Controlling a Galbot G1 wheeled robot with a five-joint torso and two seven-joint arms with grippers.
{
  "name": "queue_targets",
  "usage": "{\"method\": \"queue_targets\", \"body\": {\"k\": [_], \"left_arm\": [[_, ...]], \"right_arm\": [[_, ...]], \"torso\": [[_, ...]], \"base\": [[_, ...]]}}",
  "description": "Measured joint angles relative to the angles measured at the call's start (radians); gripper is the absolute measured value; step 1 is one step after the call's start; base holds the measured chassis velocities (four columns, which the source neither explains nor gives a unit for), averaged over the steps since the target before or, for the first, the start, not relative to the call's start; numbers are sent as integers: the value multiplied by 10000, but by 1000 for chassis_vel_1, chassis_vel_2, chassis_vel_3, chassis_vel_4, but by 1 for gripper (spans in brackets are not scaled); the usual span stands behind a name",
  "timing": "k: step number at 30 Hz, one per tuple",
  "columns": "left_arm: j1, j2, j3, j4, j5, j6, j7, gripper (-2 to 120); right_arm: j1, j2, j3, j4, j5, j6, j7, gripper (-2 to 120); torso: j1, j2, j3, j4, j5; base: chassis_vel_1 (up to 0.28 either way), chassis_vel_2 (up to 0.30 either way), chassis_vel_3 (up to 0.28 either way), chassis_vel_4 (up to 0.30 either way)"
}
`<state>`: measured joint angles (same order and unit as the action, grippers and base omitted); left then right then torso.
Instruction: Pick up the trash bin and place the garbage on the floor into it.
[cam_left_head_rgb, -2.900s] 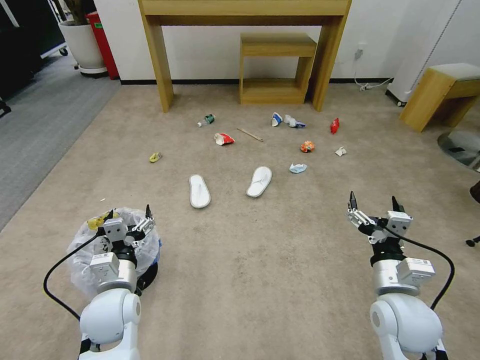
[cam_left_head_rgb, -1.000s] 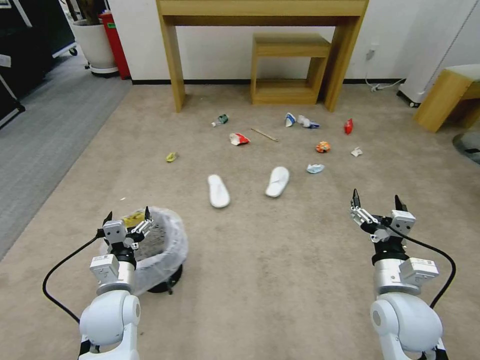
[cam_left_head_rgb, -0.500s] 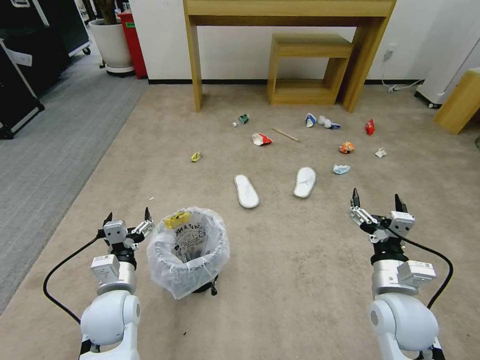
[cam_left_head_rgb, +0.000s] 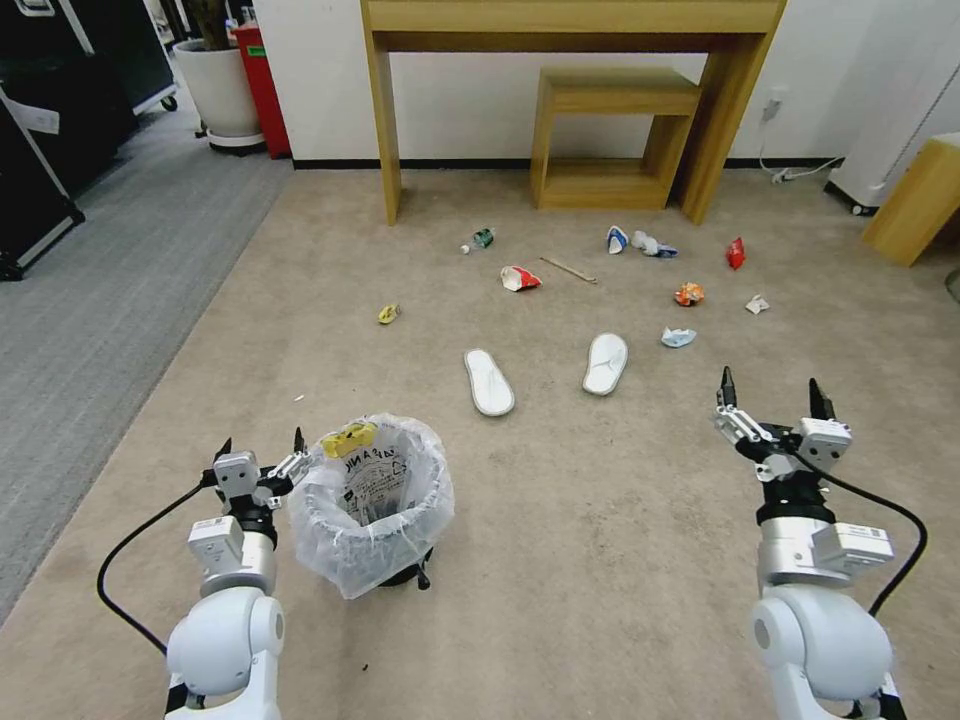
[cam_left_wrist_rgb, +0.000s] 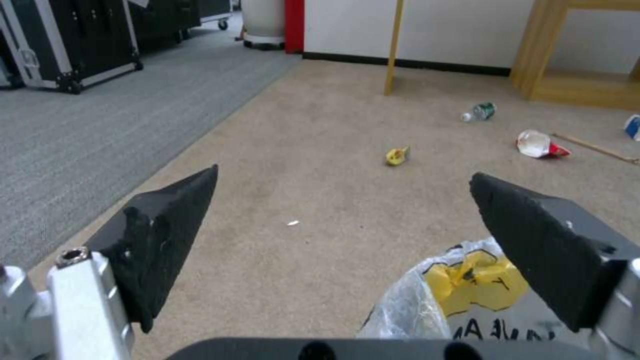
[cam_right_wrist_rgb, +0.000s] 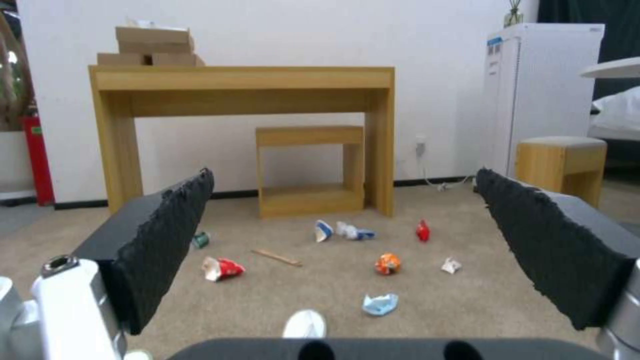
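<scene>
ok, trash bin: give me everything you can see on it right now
The trash bin is a small round bin lined with a crinkled clear plastic bag that folds over the rim and down the outside. A dark base with thin black feet shows underneath. It stands upright on the beige carpet, mouth open upward. Inside lie a yellow wrapper near the rim and a clear printed bag with black lettering. The open left gripper sits just beside it, apparently not touching. The right gripper, also open, is far off.
</scene>
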<state>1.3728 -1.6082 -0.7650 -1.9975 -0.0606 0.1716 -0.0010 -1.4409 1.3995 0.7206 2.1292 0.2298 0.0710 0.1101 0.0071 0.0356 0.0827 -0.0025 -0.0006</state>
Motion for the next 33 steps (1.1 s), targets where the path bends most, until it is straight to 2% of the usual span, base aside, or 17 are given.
{"method": "queue_targets", "body": {"k": [14, 26, 33], "left_arm": [[208, -3, -21, -53, -55, -299, -47, 100], [287, -1, 8, -63, -25, -471, -55, 100], [455, 94, 101, -224, -162, -336, -207, 100]], "right_arm": [[-20, 154, -110, 77, -115, -198, -81, 100], [-70, 145, -94, 150, -146, -119, 34, 100], [-78, 88, -140, 151, -17, -122, 69, 100]], "torso": [[-1, 0, 0, 1, -1], [3, 0, 2, 0, 0], [1, 0, -1, 1, 0]], "base": [[0, 0, 0, 0], [-110, 102, 103, -103], [-24, 25, 32, -22]]}}
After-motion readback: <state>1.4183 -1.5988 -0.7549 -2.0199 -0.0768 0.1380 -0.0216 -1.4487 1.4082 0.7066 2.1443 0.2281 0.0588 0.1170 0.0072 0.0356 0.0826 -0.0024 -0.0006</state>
